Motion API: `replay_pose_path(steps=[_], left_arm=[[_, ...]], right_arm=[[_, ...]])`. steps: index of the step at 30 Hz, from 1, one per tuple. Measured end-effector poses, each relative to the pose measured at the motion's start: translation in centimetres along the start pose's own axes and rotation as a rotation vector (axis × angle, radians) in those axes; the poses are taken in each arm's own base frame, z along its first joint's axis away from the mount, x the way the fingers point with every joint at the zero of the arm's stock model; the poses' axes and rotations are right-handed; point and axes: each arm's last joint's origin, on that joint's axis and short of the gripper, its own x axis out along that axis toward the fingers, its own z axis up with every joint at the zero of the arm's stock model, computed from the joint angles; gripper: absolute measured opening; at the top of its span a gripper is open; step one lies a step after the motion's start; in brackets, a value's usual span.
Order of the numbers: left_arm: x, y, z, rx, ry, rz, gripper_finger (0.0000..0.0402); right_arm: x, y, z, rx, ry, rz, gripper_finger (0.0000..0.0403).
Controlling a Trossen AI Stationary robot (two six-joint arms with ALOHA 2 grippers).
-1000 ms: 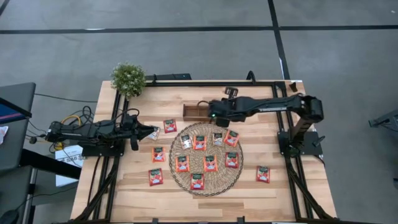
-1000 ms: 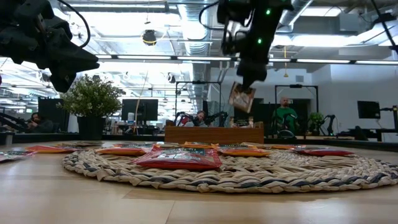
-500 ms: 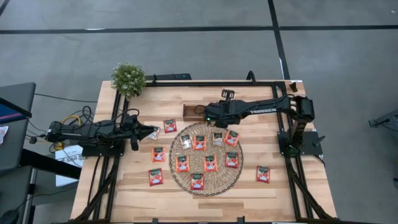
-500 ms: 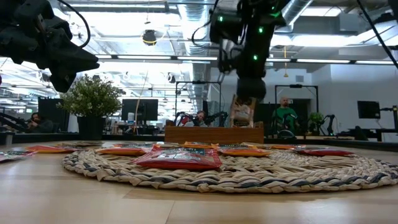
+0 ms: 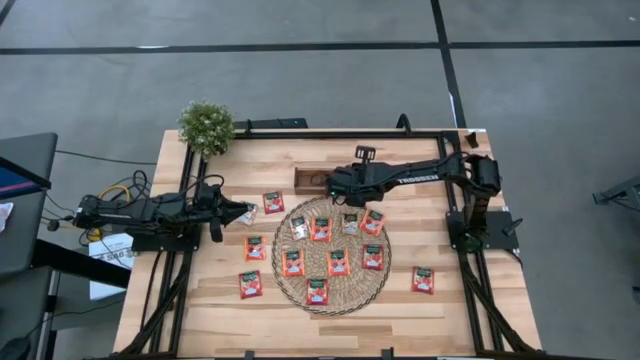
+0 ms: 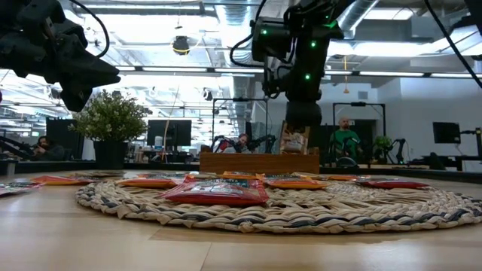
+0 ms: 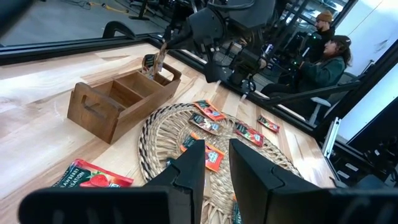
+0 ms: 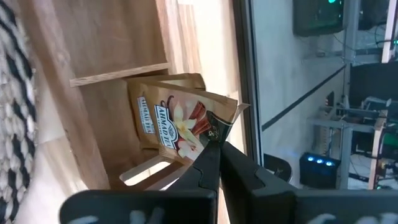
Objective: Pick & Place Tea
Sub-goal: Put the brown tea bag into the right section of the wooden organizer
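A beige-brown tea sachet [image 8: 177,121] hangs in my right gripper [image 8: 214,142], which is shut on it over the brown wooden tray [image 5: 308,180] at the far side of the table. In the low view, the sachet [image 6: 294,138] has its lower part behind the tray's wall [image 6: 260,162]. A second sachet of the same look [image 8: 142,118] stands behind it in the compartment. Several red sachets [image 5: 320,229] lie flat on the round woven mat [image 5: 283,280] and on the wood around it. My left gripper [image 7: 216,149] waits open at the table's left, next to a pale sachet [image 5: 245,213]. My right gripper pinches the sachet's upper corner [image 8: 210,122] between its two fingertips. The fingers slant down from the table's right side. The sachet hangs nearly upright below them, its lower part down inside the tray's compartment; whether it touches the floor there, I cannot tell.
A small potted plant [image 5: 207,127] stands at the far left corner. Single red sachets lie off the mat at the left [image 5: 250,284] and right [image 5: 422,279]. People sit at desks [image 7: 323,50] in the room beyond the table.
My right gripper has sunk toward the tray and reached a little toward the table's left, staying shut on the sachet. The sachet, earlier hanging tilted and clear above the tray, now stands nearly upright with its lower part inside the compartment.
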Motion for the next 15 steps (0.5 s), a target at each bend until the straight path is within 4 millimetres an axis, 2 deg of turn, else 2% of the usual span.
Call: replay_pose_path(steps=[15], left_arm=[[0.0,0.0,0.0,0.0,0.0,0.0,0.0065]], right_arm=[[0.22,0.03,-0.02,0.041,-0.001,0.053,0.0]])
